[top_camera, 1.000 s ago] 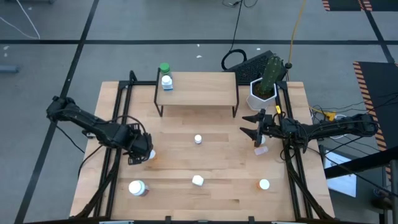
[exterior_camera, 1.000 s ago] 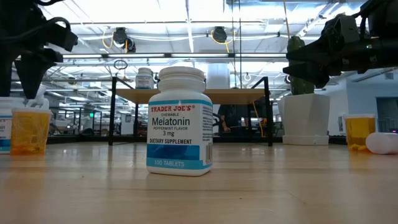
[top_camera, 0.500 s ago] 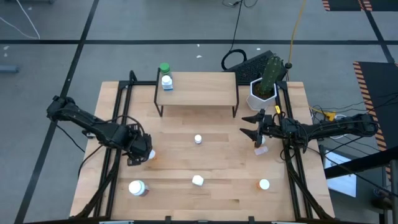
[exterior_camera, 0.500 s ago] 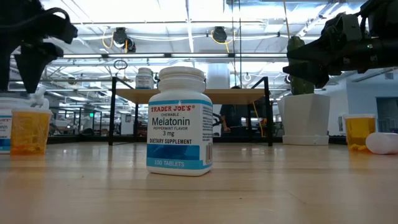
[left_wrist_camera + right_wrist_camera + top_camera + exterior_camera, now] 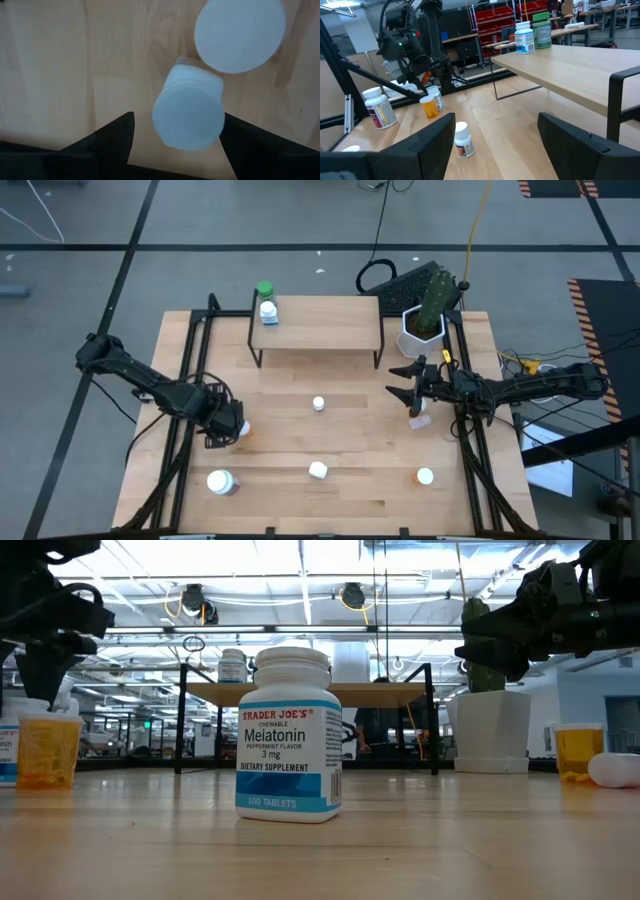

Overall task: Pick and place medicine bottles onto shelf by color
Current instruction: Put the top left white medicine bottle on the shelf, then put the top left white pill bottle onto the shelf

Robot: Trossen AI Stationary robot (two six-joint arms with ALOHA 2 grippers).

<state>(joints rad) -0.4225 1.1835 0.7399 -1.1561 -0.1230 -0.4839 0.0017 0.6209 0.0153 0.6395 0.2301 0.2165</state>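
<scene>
My left gripper [image 5: 224, 427] [image 5: 177, 127] is open and points down over two bottles that stand side by side near the table's left edge: an orange bottle [image 5: 45, 752] [image 5: 245, 431] and a white-labelled bottle [image 5: 5, 745]. Its fingers stand on either side of one white cap [image 5: 187, 117], apart from it; the second cap [image 5: 240, 32] lies beyond. My right gripper [image 5: 406, 387] [image 5: 495, 150] hovers open right of centre, above a pale pink bottle [image 5: 420, 421] that lies on its side. The shelf [image 5: 318, 325] carries a green-capped bottle [image 5: 264, 290] and a blue-labelled bottle [image 5: 268, 311].
More bottles stand on the table: a small one [image 5: 318, 404] at the centre, the Melatonin bottle [image 5: 289, 735] [image 5: 318, 470] near the front, a large white one [image 5: 220, 481] front left, an orange one [image 5: 425, 476] front right. The cactus pot [image 5: 422, 325] stands right of the shelf.
My left gripper has come down toward the two bottles near the table's left edge, staying open. The right arm and all the bottles have kept still.
</scene>
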